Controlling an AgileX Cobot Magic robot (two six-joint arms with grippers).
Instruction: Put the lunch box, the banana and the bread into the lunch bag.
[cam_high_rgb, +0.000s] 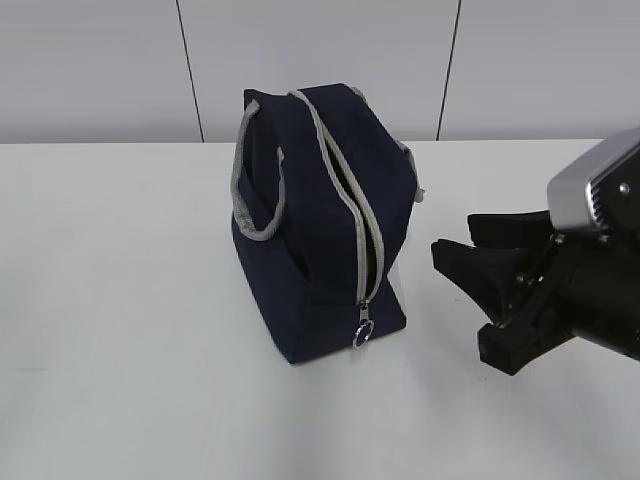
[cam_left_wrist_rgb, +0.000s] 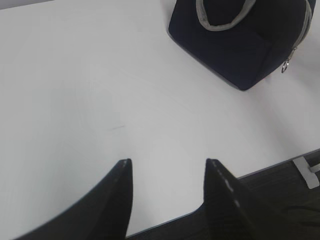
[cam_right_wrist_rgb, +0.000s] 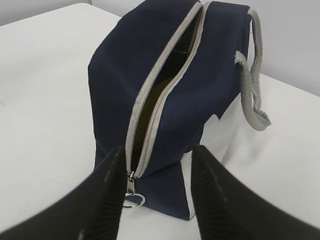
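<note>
lunch bag (cam_high_rgb: 320, 230) soft, floppy | grip ring pull (cam_right_wrist_rgb: 132, 198) | right claw (cam_right_wrist_rgb: 155, 200) spread, empty | left claw (cam_left_wrist_rgb: 167, 197) spread

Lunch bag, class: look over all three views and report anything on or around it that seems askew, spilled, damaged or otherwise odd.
Nothing stands out. The lunch bag stands upright on the table, its zipper open along the top, with no spill or damage visible.

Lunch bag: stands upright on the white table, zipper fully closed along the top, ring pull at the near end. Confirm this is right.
Not right. The lunch bag stands upright on the white table with its ring pull at the near end, but the zipper is open; the right wrist view shows a dark gap between its grey edges.
</note>
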